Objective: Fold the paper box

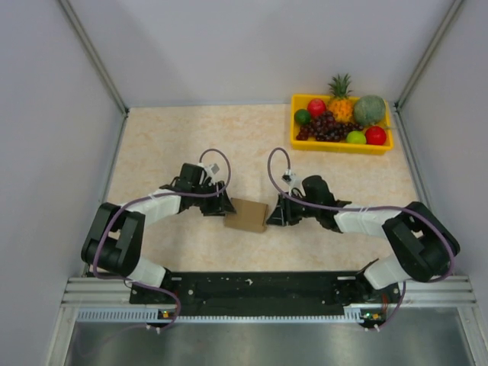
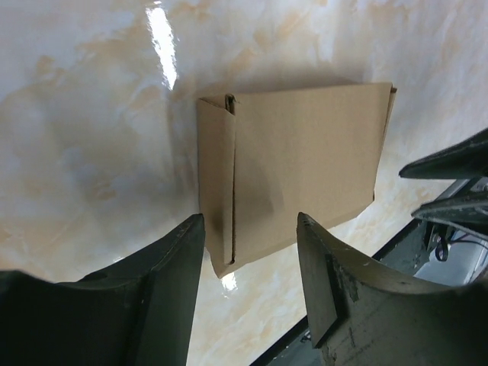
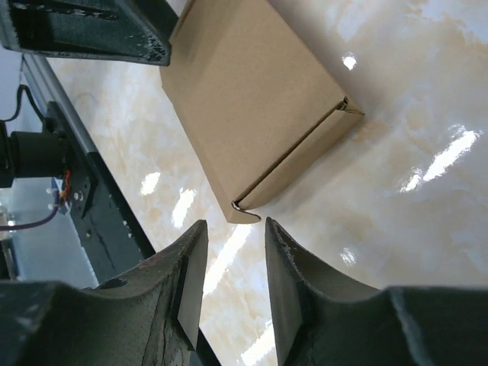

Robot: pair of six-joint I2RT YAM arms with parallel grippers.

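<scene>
The paper box (image 1: 246,215) is a small closed brown cardboard box lying flat on the table between the two arms. It shows in the left wrist view (image 2: 297,168) and the right wrist view (image 3: 248,107). My left gripper (image 1: 226,203) is just left of the box, open and empty, its jaws (image 2: 250,229) standing apart over the box's near edge. My right gripper (image 1: 273,213) is just right of the box, open and empty, its jaws (image 3: 235,232) apart just below the box's corner, not touching it.
A yellow tray (image 1: 341,144) of toy fruit stands at the back right. Grey walls enclose the marbled table (image 1: 168,145). A black rail (image 1: 259,286) runs along the near edge.
</scene>
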